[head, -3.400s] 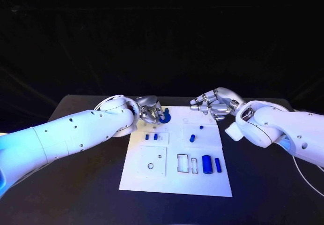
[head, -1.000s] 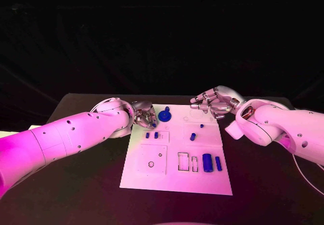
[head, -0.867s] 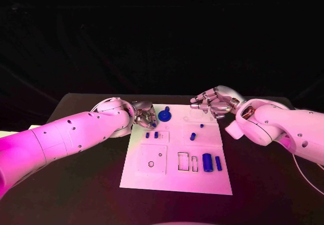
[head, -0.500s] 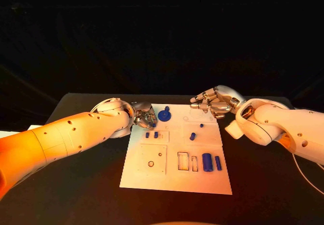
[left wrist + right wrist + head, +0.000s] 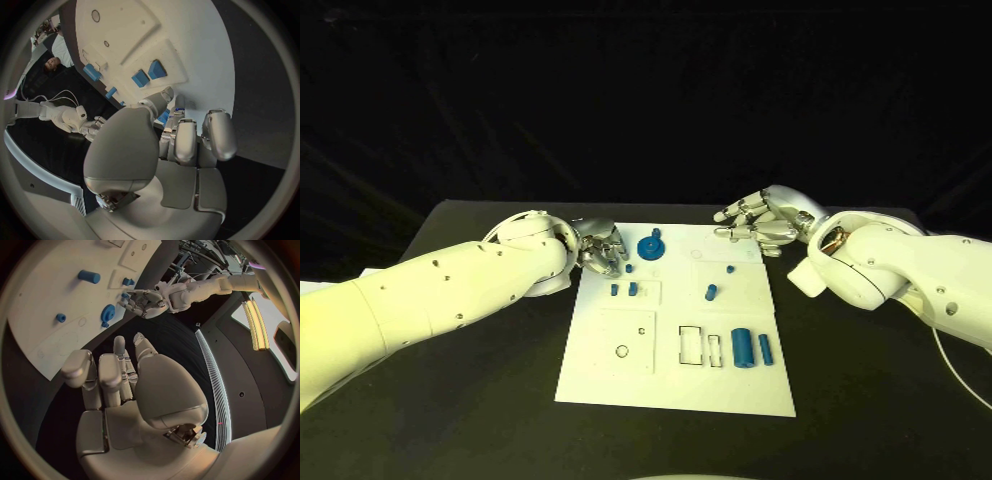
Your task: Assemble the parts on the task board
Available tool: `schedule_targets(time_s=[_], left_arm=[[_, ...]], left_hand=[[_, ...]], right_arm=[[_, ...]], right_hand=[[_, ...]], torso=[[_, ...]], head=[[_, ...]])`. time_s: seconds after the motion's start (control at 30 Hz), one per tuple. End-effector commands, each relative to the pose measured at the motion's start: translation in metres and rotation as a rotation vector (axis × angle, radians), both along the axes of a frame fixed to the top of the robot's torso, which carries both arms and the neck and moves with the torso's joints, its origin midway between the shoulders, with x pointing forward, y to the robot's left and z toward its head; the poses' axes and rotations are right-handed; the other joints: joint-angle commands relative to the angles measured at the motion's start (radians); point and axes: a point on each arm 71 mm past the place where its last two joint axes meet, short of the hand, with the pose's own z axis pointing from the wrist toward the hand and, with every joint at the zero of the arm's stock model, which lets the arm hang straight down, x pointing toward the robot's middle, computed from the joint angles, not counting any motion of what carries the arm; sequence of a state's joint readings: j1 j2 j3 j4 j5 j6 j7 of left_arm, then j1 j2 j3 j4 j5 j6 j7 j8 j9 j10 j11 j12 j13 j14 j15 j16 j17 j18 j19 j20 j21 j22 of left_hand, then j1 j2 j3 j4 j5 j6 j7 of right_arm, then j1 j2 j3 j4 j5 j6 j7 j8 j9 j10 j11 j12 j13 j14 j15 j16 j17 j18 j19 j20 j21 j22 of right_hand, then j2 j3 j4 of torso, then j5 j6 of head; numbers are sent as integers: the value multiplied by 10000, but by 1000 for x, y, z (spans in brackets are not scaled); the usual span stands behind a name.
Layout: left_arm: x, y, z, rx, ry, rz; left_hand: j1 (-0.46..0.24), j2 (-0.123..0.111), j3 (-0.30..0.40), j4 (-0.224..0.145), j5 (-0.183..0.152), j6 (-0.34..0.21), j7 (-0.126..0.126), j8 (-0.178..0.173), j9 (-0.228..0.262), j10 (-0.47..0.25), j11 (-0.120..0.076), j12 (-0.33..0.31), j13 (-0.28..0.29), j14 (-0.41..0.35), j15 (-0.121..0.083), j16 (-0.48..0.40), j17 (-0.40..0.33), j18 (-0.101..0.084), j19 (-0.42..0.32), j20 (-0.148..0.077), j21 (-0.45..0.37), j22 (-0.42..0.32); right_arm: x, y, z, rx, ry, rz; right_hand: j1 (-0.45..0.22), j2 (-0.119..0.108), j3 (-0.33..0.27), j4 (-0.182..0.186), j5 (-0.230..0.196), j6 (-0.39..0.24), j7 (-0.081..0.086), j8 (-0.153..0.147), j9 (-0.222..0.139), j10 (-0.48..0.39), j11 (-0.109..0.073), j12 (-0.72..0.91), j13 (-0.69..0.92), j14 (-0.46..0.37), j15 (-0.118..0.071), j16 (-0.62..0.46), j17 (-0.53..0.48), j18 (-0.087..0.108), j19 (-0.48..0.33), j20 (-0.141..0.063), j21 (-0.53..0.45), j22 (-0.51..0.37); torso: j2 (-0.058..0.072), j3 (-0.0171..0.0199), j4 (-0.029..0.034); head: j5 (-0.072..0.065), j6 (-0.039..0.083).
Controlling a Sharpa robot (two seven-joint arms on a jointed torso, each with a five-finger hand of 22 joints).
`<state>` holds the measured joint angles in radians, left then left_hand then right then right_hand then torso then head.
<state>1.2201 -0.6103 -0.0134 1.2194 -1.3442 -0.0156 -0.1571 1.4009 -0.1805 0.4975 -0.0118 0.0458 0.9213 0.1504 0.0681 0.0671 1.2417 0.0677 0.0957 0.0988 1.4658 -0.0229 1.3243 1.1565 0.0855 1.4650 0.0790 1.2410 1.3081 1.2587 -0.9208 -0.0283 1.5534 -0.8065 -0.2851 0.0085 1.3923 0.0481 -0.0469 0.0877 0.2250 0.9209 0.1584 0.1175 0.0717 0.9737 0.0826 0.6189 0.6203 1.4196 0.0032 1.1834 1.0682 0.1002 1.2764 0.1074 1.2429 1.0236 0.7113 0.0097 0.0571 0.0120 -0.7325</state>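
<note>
The white task board (image 5: 678,375) lies mid-table. A blue gear (image 5: 652,246) stands at its far left corner, also in the right wrist view (image 5: 107,313). My left hand (image 5: 603,250) hovers just left of the gear with its fingers loosely curled, holding nothing. Over the board's far right corner my right hand (image 5: 762,222) is held above the surface, fingers apart and empty. Two small blue pegs (image 5: 623,290) stand side by side, another blue piece (image 5: 711,293) sits mid-board, and a thick cylinder (image 5: 743,348) with a thinner one (image 5: 766,348) lies near the right edge.
Empty rectangular slots (image 5: 689,345) and a small round hole (image 5: 622,351) mark the board's near half. Black table (image 5: 473,400) surrounds the board on all sides. My white forearms (image 5: 444,300) reach in from both sides.
Earlier my left hand held a small blue peg; the peg now stands on the board and the hand has let go and drawn slightly left. The right hand has barely moved.
</note>
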Motion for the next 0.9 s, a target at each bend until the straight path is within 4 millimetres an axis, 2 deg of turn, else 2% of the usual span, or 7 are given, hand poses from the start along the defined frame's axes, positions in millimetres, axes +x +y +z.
schedule_targets(time_s=[0.03,0.17,0.23,0.4,0.5,0.63,0.9], left_arm=[[0,6,4,-419,-175,162],[-2,17,14,-2112,-393,468],[-4,24,22,-4013,-402,908],[-8,38,32,-8105,296,2407],[-13,44,32,-10081,1153,3181],[-21,48,32,-11702,1907,3730],[-28,54,33,-12727,2069,4276]], left_hand=[[106,-26,81,-41,55,197,-15,75,33,-70,19,-64,14,233,78,-44,-16,-115,32,57,-20,351],[320,119,397,-216,58,758,-20,332,110,56,54,-2,61,197,93,-90,-121,-78,-27,71,-193,249],[370,170,563,-303,60,1001,39,432,123,74,99,14,83,3,125,-434,-636,50,-261,94,-821,-157],[181,260,714,-331,38,1270,185,497,70,-146,195,36,89,-1357,242,-2598,-3513,609,-1585,196,-3802,-2045],[-40,329,622,-222,79,1313,203,500,41,-172,224,142,121,-1881,260,-3418,-4539,802,-2125,234,-4979,-2792],[-281,329,465,-103,130,1251,217,462,13,-302,251,200,127,-2139,294,-3849,-5086,900,-2401,270,-5673,-3248],[-341,343,380,-88,134,1238,220,456,9,-351,255,261,139,-2197,297,-3971,-5261,935,-2473,281,-5949,-3441]], right_arm=[[1,-4,-4,-1673,-237,149],[2,-6,-4,-3464,-1107,487],[2,-4,-5,-4714,-1814,710],[2,1,-10,-6627,-2805,960],[1,5,-14,-7457,-3139,1063],[0,9,-21,-8211,-3330,1189],[-2,18,-30,-8792,-3354,1541]], right_hand=[[470,37,229,-292,-270,251,72,102,11,53,-11,-869,-848,4,-16,-155,-135,135,29,-27,-58,-41],[1094,50,760,-755,-642,782,-10,313,53,252,-44,-2072,-1923,174,-76,-170,-137,78,294,-89,125,252],[1005,-120,1118,-871,-767,1037,-82,219,-27,1012,-80,-3187,-2941,347,-85,-155,-77,73,462,-152,227,421],[830,-356,1356,-939,-948,1368,-222,125,-16,1205,-119,-3868,-3609,439,-90,-193,-71,21,521,-122,233,459],[736,-447,1499,-952,-1020,1494,-266,44,-16,1282,-112,-4145,-3937,476,-78,-253,-114,27,524,-121,196,419],[655,-553,1644,-975,-1083,1578,-310,-57,-20,1285,-130,-4402,-4256,494,-85,-347,-190,36,511,-134,141,359],[634,-594,1883,-1025,-1083,1704,-340,-136,-13,1344,-144,-4587,-4552,574,-102,-274,-82,20,577,-162,177,428]], torso=[[-8,-2,8],[-6,2,-2],[-5,-1,-6],[17,-22,-14],[25,-21,-9],[15,-23,7],[11,-8,10]], head=[[-18,16],[-55,39],[-154,84],[-317,122],[-387,155],[-426,188],[-444,173]])
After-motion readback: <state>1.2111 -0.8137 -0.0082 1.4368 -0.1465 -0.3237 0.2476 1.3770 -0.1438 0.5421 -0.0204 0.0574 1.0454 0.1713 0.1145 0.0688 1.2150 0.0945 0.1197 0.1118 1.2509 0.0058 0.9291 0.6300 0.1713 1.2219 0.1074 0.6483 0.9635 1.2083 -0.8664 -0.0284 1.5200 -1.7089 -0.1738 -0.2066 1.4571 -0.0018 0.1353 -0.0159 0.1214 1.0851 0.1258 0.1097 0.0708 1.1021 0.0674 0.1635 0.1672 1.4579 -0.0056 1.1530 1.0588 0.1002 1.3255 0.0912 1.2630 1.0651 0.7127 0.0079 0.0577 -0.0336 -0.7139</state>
